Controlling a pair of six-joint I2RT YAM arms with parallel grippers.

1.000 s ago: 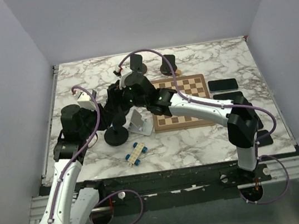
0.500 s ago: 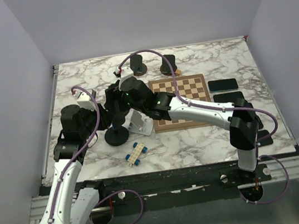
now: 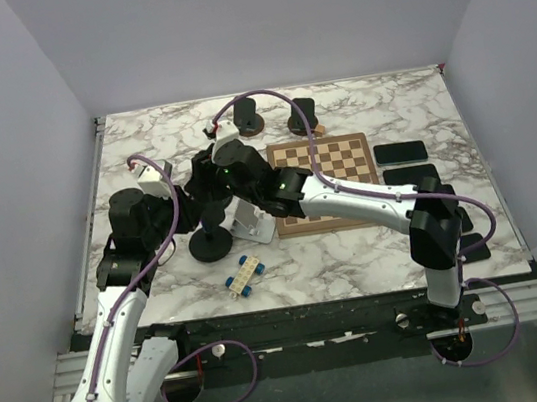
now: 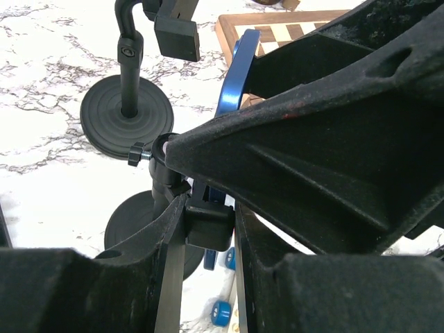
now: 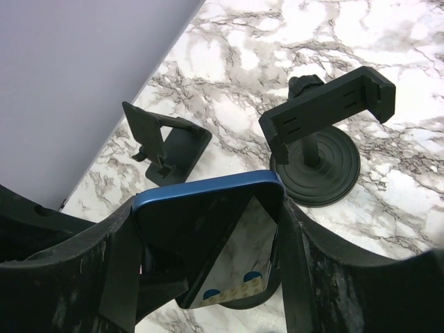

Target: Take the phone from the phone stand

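1. The right pincer [image 5: 208,207] is gripping the phone [image 5: 201,250]. Its 2 fingers are pressing on the phone's 2 opposite edges, closed only as far as the phone's width allows.
2. The left pincer [image 4: 179,177] is clamping the phone stand [image 3: 211,244]. Its 2 fingers are bearing from either side on the stem joint and the clamp block just under the cradle, nearly closed.
3. The phone, blue-rimmed with a dark face, is standing tilted above the stand's round black base, left of centre on the marble bench [image 3: 378,255].
4. In the left wrist view the phone's lower end is running down to the clamp block. Whether it is seated in the cradle or just clear of it cannot be told.
5. In the top view both arms are meeting over the stand, the right one reaching across from the near right of the bench and the left one coming in from the near left.
6. A white stand [image 3: 255,225] is sitting just right of the black base, touching the near-left corner of a chessboard [image 3: 338,155].
7. A small block vehicle with blue wheels [image 3: 243,273] is lying on the bench, near the base on its near side.
8. In the right wrist view 2 more stands are sitting beyond the phone: a clamp-top stand on a round base [image 5: 326,104] and a folding black stand [image 5: 166,142], apart from each other.
9. A dark phone [image 3: 400,152] is lying flat to the right of the chessboard.
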